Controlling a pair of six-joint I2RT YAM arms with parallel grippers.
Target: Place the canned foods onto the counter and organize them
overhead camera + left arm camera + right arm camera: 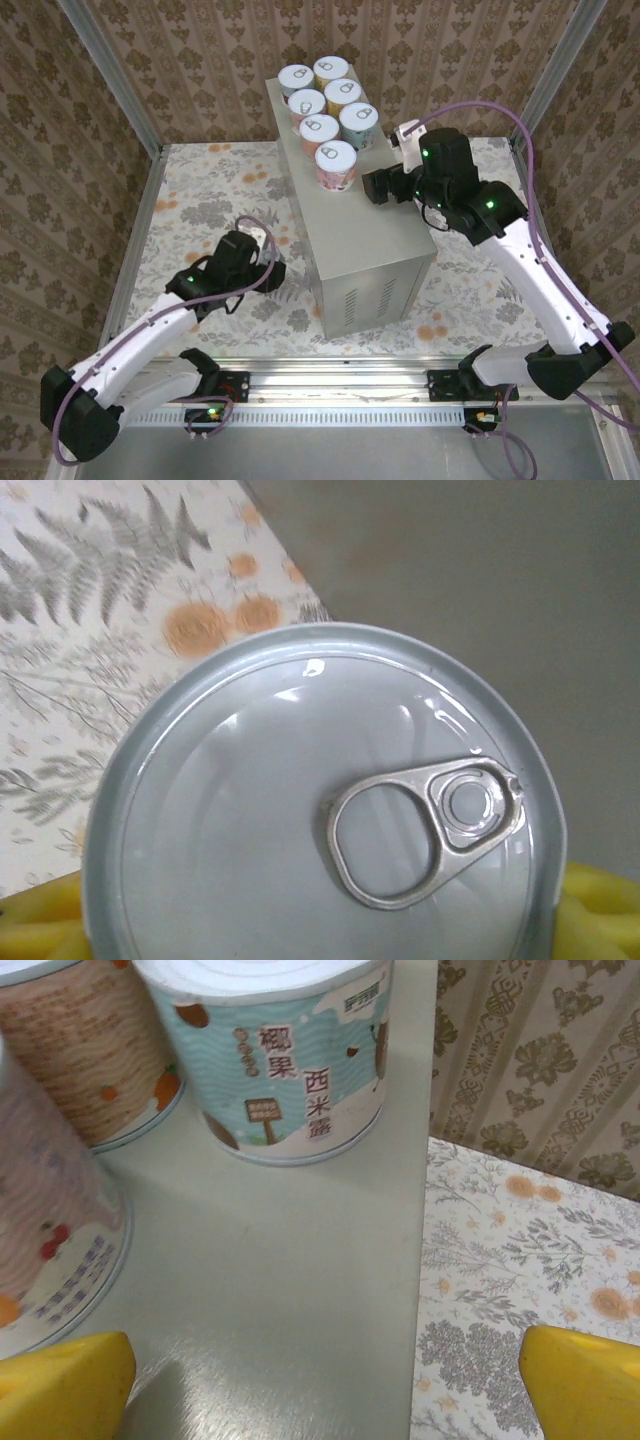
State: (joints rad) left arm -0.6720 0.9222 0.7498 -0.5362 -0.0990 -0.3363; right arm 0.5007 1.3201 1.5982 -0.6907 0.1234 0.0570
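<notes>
While seven cans (319, 130) stand in two rows at the counter's (370, 230) far end and the right gripper (320, 1390) hangs wide open over its right edge, the left gripper (268, 272) clamps a rigid, slick, probably heavy can (320, 800) beside the counter, best held mid-wall.

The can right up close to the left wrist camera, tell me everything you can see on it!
The can shows its round silvery-grey metal lid, with a raised rim and a shiny pull-tab lying flat, unopened. Its label is hidden. Yellow pads of the left jaws press both sides, so it looks gripped. The grey counter wall and flowery cloth lie beyond it.
</notes>
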